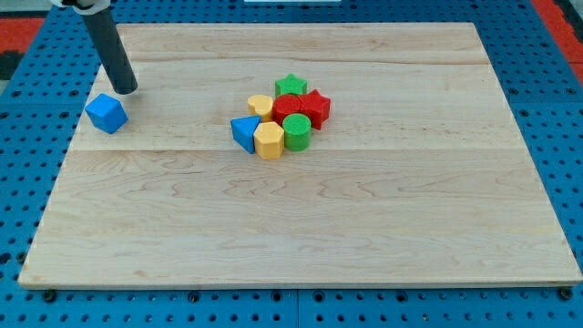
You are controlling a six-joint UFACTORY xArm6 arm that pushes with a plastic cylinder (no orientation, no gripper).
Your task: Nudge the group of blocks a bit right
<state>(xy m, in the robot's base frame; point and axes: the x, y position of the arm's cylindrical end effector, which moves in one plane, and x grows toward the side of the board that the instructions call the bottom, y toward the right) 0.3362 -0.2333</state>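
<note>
Surface: wooden board [301, 219] lying on blue pegboard [18, 182].
Group: blue triangle [244, 133], two yellow blocks [269, 140], green cylinder [297, 130], green star [291, 86], two red blocks [314, 107] touching, sitting near centre.
Tip: my tip [128, 91], a bare rod with no jaws, standing at 1 o'clock beside lone blue block [107, 113], well apart from group.

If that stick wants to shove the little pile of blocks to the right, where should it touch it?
Judging by the layout, on the blue triangular block, the cluster's leftmost piece, coming from the view's left. My tip now sits far left, beside the lone blue block.
</note>
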